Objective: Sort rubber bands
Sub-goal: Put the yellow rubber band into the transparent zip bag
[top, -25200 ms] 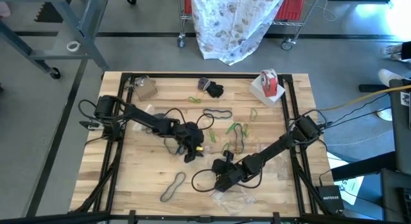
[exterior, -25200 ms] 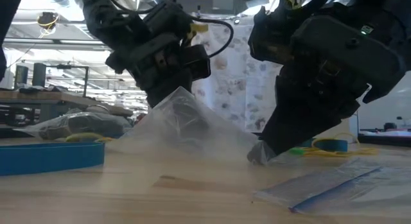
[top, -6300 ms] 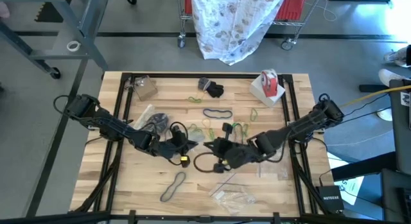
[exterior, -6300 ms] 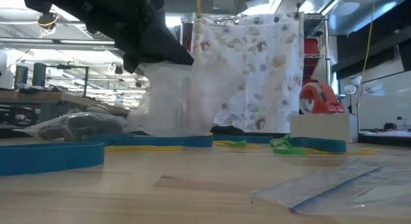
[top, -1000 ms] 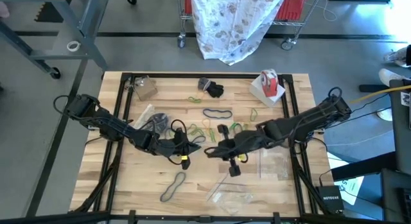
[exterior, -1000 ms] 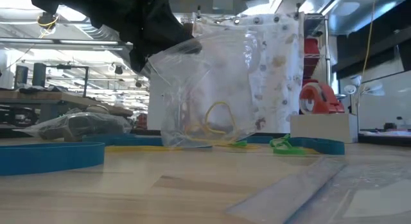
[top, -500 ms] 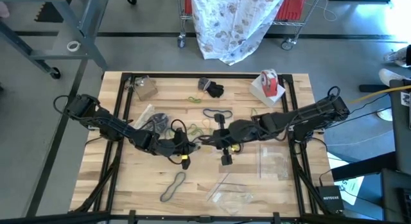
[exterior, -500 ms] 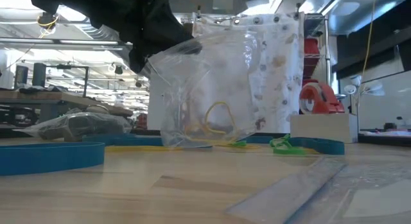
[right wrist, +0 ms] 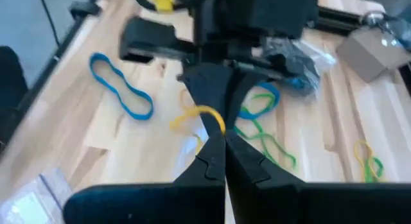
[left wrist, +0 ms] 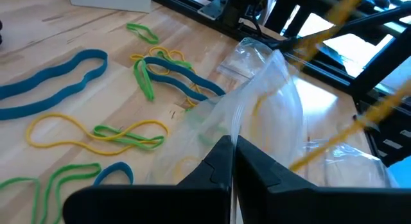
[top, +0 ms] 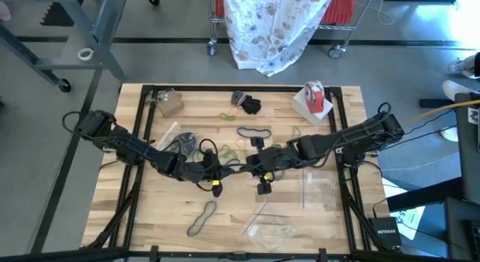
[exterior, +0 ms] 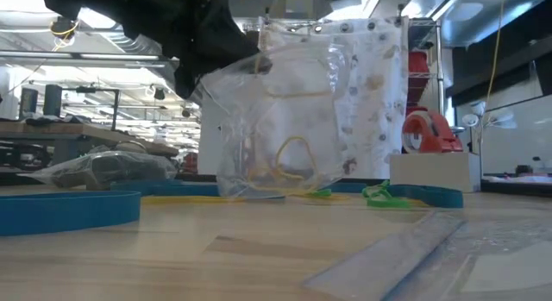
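My left gripper (top: 223, 169) is shut on a clear plastic bag (exterior: 285, 128) that hangs above the table's middle, with a yellow rubber band (exterior: 289, 159) inside it. My right gripper (top: 241, 166) is shut on another yellow rubber band (right wrist: 196, 113), right in front of the left gripper and the bag's mouth. Loose rubber bands lie flat on the wood: a blue one (top: 253, 132), green ones (top: 227, 115) and a dark one (top: 201, 218). More blue, green and yellow bands (left wrist: 144, 70) lie beyond the bag. My left gripper pinches the bag's upper edge (left wrist: 235, 124) between its two shut fingers. The bag hangs below them with its mouth open and its bottom (exterior: 259, 194) down at the tabletop. My right gripper pinches one end of the yellow band (right wrist: 215, 124) between its shut fingers, slanting down from the table's right. The band is lifted off the table.
A red-and-white tape roll (top: 313, 97) stands at the far right and a brown box (top: 169, 104) at the far left. A bag of dark bands (top: 180, 140) lies by my left arm. Flat clear bags lie near the front edge (top: 274, 230) and at the right (top: 319, 188).
My right gripper has gone toward the left gripper and the bag, rising, with the yellow band still in its shut fingers. A yellow strand now shows at the bag's top in the low view. The left gripper and bag have risen.
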Available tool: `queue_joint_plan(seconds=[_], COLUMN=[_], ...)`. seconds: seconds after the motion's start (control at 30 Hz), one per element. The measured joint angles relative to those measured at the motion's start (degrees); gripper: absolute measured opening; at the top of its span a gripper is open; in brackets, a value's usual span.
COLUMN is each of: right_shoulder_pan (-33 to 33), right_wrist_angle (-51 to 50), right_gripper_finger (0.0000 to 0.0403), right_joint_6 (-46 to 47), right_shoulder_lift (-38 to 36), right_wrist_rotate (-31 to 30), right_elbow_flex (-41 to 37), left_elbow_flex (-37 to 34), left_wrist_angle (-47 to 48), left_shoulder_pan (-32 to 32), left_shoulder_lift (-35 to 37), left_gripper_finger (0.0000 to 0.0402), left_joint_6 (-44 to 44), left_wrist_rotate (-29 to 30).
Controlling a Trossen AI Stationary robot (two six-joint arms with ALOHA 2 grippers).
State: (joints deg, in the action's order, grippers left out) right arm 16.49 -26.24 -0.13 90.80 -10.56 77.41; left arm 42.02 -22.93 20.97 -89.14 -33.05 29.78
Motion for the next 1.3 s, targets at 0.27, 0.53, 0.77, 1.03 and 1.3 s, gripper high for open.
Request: queue_joint_plan(seconds=[0.27,0.53,0.77,1.03,1.3], right_shoulder_pan=[-0.02,-0.02,-0.53,-3.38,-12.07], right_wrist_angle=[-1.20,-18.10,-40.73,-43.60,-28.36], right_gripper_finger=[0.0036,0.0125,0.0127,0.0109,0.0099], right_joint_6=[7.01,9.43,20.02,31.91,38.61], right_shoulder_lift=[0.55,0.37,0.24,-2.28,-12.49], right_wrist_rotate=[-1.92,-2.00,-9.30,-8.82,-2.40], right_elbow_flex=[-0.02,6.28,4.62,-13.59,-31.11], left_elbow_flex=[0.00,0.00,0.00,0.00,0.00], left_wrist_angle=[0.00,1.31,2.60,2.63,2.71], left_shoulder_pan=[-0.02,-0.46,-0.46,-0.34,-0.22], left_shoulder_lift=[0.00,0.00,0.00,0.00,-0.02], left_gripper_finger=[0.0001,0.0001,0.0001,0.0001,0.0001], left_joint_6=[0.28,0.28,0.12,0.45,0.45], left_wrist_rotate=[0.05,0.11,0.08,0.06,0.02])
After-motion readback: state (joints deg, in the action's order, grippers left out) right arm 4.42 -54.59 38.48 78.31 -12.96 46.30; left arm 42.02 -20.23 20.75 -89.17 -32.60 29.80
